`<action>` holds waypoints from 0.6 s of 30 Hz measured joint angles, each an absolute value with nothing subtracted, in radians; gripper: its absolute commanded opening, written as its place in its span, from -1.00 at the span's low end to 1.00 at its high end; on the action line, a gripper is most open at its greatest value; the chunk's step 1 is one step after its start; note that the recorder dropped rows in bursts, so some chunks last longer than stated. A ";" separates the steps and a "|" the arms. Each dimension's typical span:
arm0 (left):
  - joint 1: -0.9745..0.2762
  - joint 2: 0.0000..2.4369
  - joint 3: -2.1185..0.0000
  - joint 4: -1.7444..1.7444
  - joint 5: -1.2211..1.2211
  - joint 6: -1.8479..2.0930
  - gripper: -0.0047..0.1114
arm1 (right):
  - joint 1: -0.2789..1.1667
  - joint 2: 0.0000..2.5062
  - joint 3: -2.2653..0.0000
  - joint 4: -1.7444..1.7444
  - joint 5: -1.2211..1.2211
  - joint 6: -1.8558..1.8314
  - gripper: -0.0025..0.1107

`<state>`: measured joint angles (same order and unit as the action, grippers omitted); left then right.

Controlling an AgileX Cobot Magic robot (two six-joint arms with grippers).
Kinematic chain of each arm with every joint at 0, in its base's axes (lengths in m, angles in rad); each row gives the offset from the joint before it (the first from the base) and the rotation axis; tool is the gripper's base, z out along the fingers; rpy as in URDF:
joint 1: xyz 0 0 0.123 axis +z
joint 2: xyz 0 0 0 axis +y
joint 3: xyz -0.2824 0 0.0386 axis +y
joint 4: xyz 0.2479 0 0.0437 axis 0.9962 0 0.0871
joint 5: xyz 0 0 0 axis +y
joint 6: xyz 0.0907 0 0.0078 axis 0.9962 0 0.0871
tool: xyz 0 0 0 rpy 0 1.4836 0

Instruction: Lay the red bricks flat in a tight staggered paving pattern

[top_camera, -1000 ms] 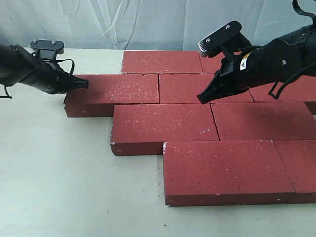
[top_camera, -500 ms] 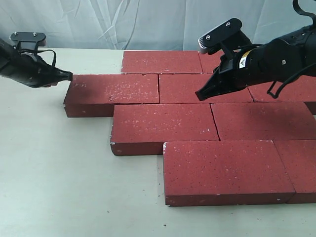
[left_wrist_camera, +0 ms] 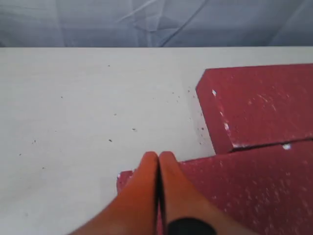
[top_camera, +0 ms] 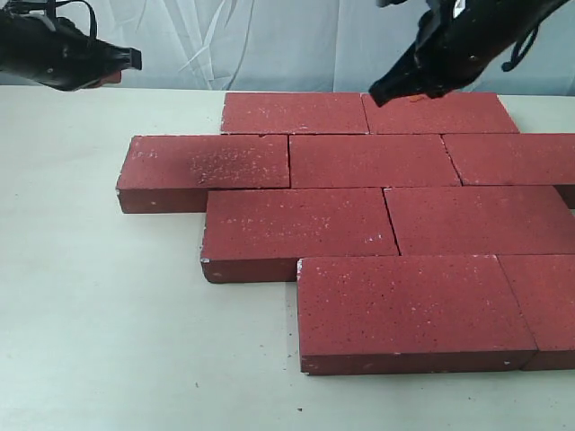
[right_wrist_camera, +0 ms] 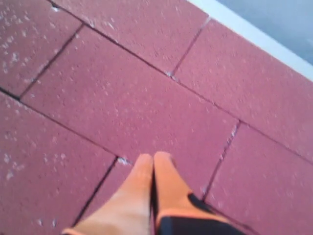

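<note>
1. Exterior view: the red bricks point(top_camera: 296, 224) lie flat on a pale table point(top_camera: 90, 314), packed edge to edge in 4 rows.
2. 9 bricks can be counted: 2 in the far row, 3 in the next, 2 in the third and 2 in the nearest, with those on the right cut off by the frame edge.
3. Each row is offset sideways from its neighbour, so the end joints are staggered and the left edge zigzags, with the second row from the back jutting furthest left.
4. The seams between bricks are thin dark lines, and the tops are rough with white specks.
5. The left gripper point(top_camera: 130, 59) hangs high at the far left, seen against the grey curtain point(top_camera: 269, 36), clear of the bricks and the table.
6. In the left wrist view its orange fingers point(left_wrist_camera: 142, 186) are pressed together with nothing between them, and a brick corner lies below the tip.
7. The right gripper point(top_camera: 379, 93) hangs raised over the far row, near the joint between its 2 bricks.
8. The right wrist view shows its orange fingers point(right_wrist_camera: 132, 191) together and empty, with the bricks below them.
</note>
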<state>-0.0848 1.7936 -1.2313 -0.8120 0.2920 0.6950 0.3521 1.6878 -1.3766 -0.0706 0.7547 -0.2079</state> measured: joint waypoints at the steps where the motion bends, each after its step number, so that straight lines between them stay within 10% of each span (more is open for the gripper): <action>1: -0.085 1.772 -1.231 -0.770 0.330 0.687 -0.92 | 0.332 1.681 -1.392 -0.078 0.807 -0.208 -0.97; 18: -0.050 1.316 -1.170 -0.125 0.605 0.206 -0.92 | 0.049 1.312 -1.141 -0.099 0.781 -0.154 -0.97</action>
